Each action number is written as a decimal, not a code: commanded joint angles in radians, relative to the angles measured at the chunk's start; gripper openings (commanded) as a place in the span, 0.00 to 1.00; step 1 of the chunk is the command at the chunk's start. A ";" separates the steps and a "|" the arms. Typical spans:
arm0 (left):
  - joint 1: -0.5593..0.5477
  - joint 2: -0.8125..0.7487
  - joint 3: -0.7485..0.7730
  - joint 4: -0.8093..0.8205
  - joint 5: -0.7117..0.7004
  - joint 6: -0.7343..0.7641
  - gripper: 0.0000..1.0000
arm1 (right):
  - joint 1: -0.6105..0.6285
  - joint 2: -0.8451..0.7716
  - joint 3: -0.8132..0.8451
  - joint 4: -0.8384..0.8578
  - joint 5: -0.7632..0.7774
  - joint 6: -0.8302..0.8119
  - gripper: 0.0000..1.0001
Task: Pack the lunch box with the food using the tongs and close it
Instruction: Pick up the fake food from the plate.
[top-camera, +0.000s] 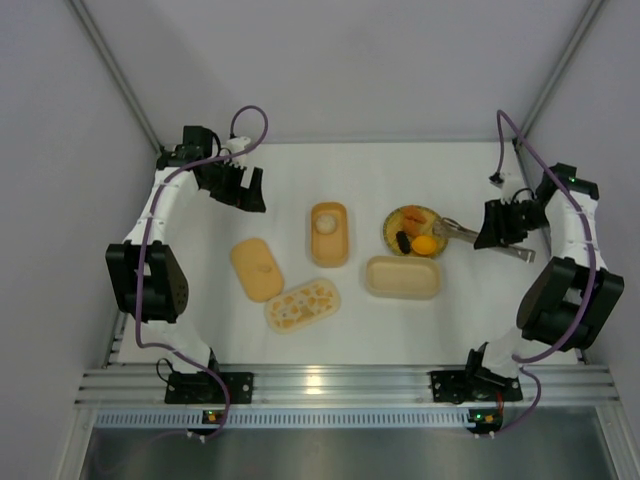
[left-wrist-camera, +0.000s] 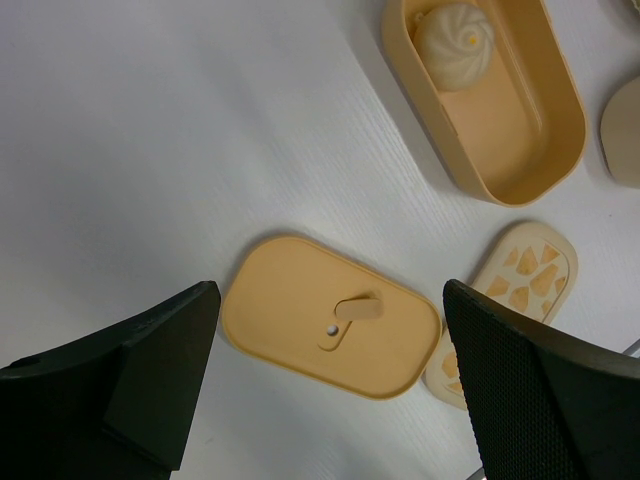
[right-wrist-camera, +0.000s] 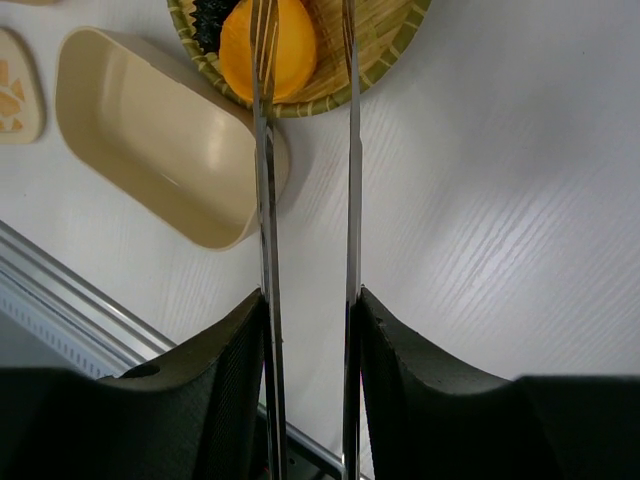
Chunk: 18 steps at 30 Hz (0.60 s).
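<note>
My right gripper (top-camera: 492, 226) (right-wrist-camera: 310, 300) is shut on the silver tongs (top-camera: 456, 232) (right-wrist-camera: 265, 200), whose two arms run out between its fingers. Their tips reach over the round ribbed plate (top-camera: 392, 222) (right-wrist-camera: 390, 50), above the yellow-orange ball (top-camera: 424, 245) (right-wrist-camera: 285, 50). A dark piece (top-camera: 403, 240) (right-wrist-camera: 205, 20) and orange chunks (top-camera: 412, 214) also lie on the plate. The orange lunch box (top-camera: 329, 250) (left-wrist-camera: 500, 130) holds a whitish ball (top-camera: 326, 222) (left-wrist-camera: 455, 40). My left gripper (top-camera: 245, 190) (left-wrist-camera: 330, 300) hangs open and empty above the plain orange lid (top-camera: 256, 268) (left-wrist-camera: 300, 340).
An empty beige box (top-camera: 402, 277) (right-wrist-camera: 160, 140) lies just in front of the plate. A patterned lid (top-camera: 302, 304) (left-wrist-camera: 525, 280) rests near the front, touching the plain lid. The table's metal rail (top-camera: 330, 385) runs along the near edge.
</note>
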 joint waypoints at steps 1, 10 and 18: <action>0.001 -0.011 0.031 -0.013 0.011 0.007 0.98 | -0.011 0.013 0.043 -0.048 -0.066 -0.009 0.39; 0.002 -0.005 0.040 -0.012 0.013 0.002 0.98 | -0.011 0.046 0.002 -0.022 -0.069 0.011 0.41; 0.002 -0.011 0.032 -0.013 0.010 -0.001 0.98 | -0.006 0.075 -0.012 0.007 -0.078 0.037 0.41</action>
